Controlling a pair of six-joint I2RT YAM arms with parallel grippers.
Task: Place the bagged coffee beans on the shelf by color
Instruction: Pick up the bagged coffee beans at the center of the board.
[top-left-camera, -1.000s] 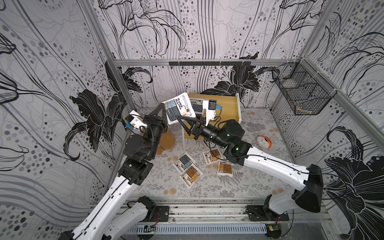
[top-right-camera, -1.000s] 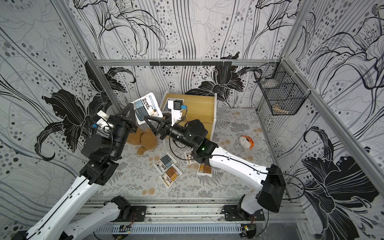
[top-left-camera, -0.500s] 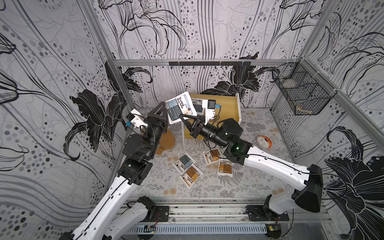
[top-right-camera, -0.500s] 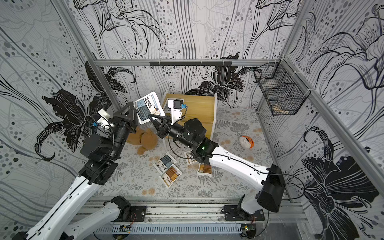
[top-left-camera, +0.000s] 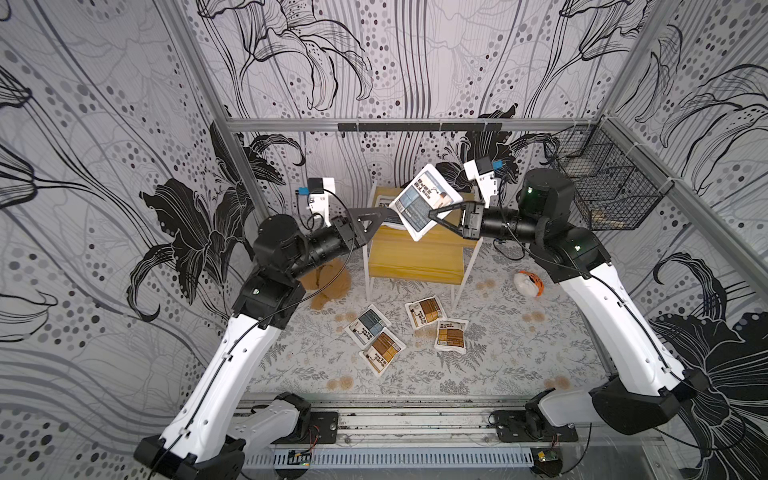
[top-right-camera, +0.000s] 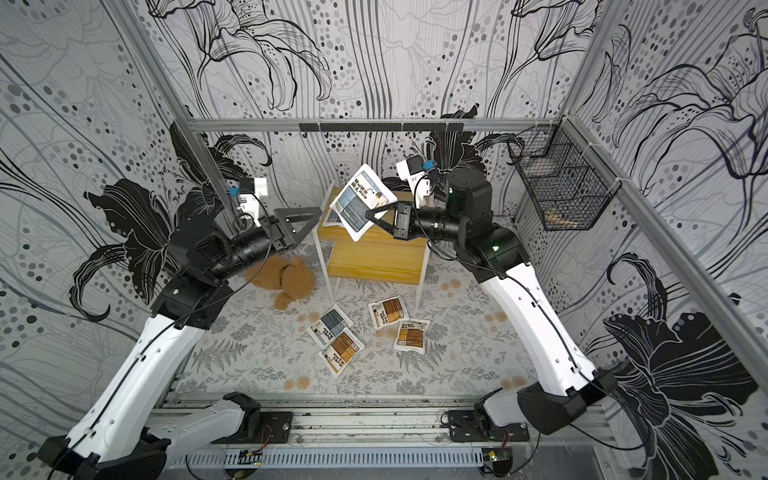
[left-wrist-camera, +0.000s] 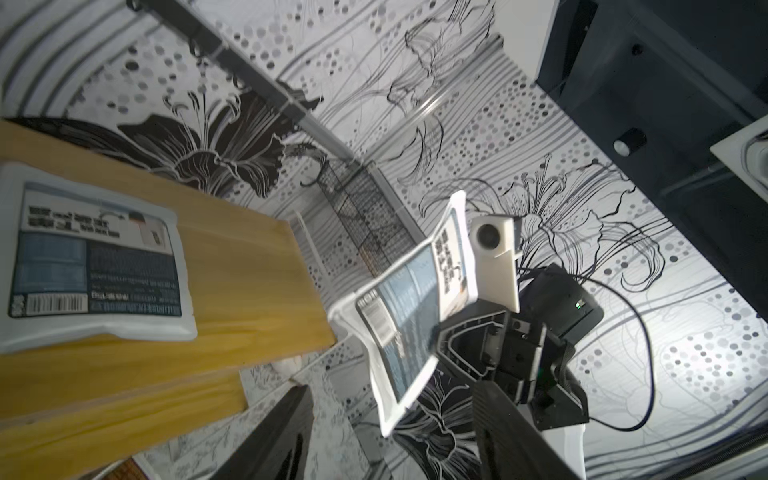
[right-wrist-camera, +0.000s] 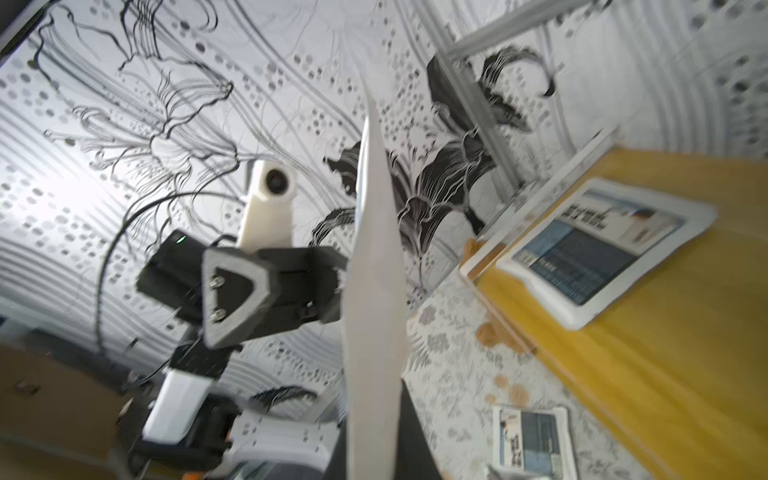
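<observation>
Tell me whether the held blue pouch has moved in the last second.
Yes. The held pouch, in the right pincer, has shifted rightward, from beside the shelf to above it.

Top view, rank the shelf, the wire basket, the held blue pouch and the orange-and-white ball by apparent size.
1. Shelf and black wire basket: about alike, unranked.
2. Blue-panel pouch held by the right gripper, raised nearer the camera.
3. White-and-orange ball toy.

Print on pouches (left-wrist-camera: 95, 257) — blurred (barcode (left-wrist-camera: 58, 304) too), illegible
</observation>
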